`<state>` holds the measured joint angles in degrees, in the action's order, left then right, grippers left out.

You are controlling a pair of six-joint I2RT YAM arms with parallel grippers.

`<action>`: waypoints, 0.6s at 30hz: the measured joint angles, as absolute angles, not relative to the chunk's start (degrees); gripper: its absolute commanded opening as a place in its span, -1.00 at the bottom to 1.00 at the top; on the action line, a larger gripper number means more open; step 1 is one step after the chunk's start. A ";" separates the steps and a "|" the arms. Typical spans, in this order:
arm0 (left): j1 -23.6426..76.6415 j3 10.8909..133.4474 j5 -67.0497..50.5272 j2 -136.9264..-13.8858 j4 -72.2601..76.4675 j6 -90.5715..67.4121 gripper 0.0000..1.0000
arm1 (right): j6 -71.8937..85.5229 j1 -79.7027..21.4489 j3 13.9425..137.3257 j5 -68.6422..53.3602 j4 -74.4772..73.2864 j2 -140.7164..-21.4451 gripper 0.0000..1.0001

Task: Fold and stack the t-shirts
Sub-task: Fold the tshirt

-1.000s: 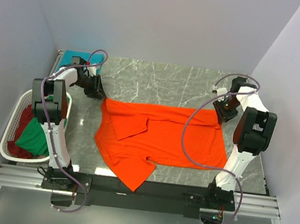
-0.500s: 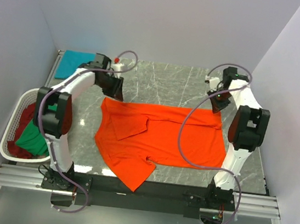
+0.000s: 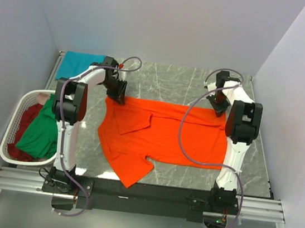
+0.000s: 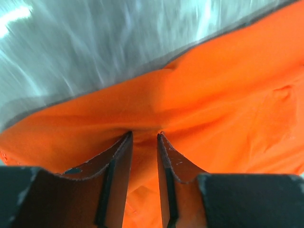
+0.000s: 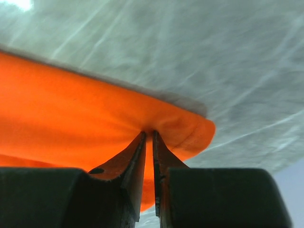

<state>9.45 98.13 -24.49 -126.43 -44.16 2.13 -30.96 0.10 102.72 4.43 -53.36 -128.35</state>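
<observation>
The bright orange t-shirt point(image 3: 164, 135) lies spread on the marble table point(image 3: 162, 81), one sleeve folded over its chest. My left gripper point(image 3: 117, 92) is at the shirt's far left corner. In the left wrist view its jaws point(image 4: 144, 135) are slightly open over the orange cloth point(image 4: 228, 95). My right gripper point(image 3: 219, 107) is at the far right corner, and in the right wrist view its narrow jaws point(image 5: 148, 133) pinch the orange hem point(image 5: 71, 109). A teal t-shirt point(image 3: 79, 64) lies folded at the back left.
A white slatted basket point(image 3: 7, 140) stands off the table's left edge, holding a green t-shirt point(image 3: 40, 130) and a dark red one point(image 3: 23, 122). Walls close in at the back and on both sides. The arms' base rail point(image 3: 142, 194) runs along the near edge.
Both grippers came in over the shirt's far corners. The right jaws closed on the hem. The orange shirt has shifted a little toward the back wall.
</observation>
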 measured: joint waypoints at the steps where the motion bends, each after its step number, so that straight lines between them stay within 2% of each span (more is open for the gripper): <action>1: 9.41 100.07 -24.43 -127.52 -44.42 2.17 -0.28 | -30.70 0.10 103.79 5.26 -53.43 -129.05 -0.65; 6: 8.67 100.14 -26.55 -127.02 -43.77 5.04 -0.07 | -29.32 0.12 107.37 6.15 -53.65 -130.85 -0.57; 13: 8.95 85.89 -29.36 -111.02 -46.96 12.73 -0.03 | -28.34 -0.23 106.94 -0.21 -55.20 -128.05 -0.52; 18: 15.25 79.75 -26.85 -101.58 -48.75 19.25 -0.05 | -27.79 -1.30 105.34 -4.29 -57.25 -122.83 -0.53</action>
<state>15.25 79.75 -26.85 -101.58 -48.75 19.25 -27.79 -1.30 105.34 -4.29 -57.25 -122.83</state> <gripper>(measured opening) 0.481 0.239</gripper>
